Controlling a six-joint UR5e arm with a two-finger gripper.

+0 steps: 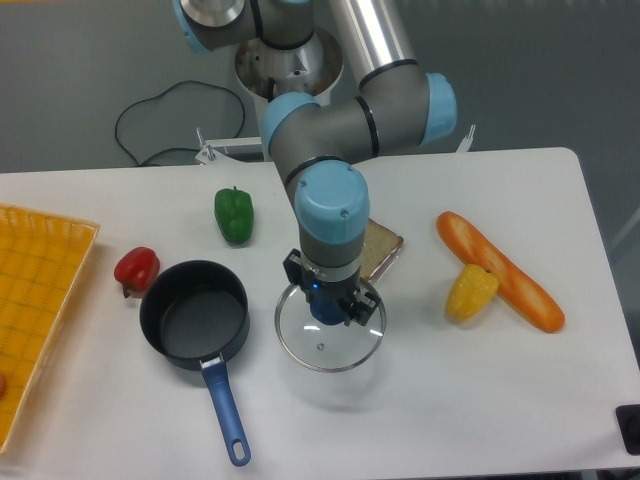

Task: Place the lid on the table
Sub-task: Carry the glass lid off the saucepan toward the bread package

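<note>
**Carrying the lid clear of the pan**

We are holding the lid [330,335] by its blue knob, with the end effector [329,309] clamped on that knob from above. The lid is hanging level, just right of the pan [194,313] and no longer overlapping its rim. A soft shadow is showing on the desk [480,400] below and slightly forward of the glass, so we are judging that the lid is lifted off the surface and not resting on it.

We are reading this as the carry step: the lid is off the pan and over bare desk, but not yet set down. The slice of bread [378,250] is lying just behind the arm, partly hidden, and the yellow pepper [471,291] and baguette [498,269] are sitting well to the right, so the patch under the lid looks free.

Next, we are expecting to keep moving right while lowering until the metal rim is meeting the desk all round, then part the fingers and rise. The glass calls for a gentle descent, and the lid should stay level so no edge touches first.
</note>
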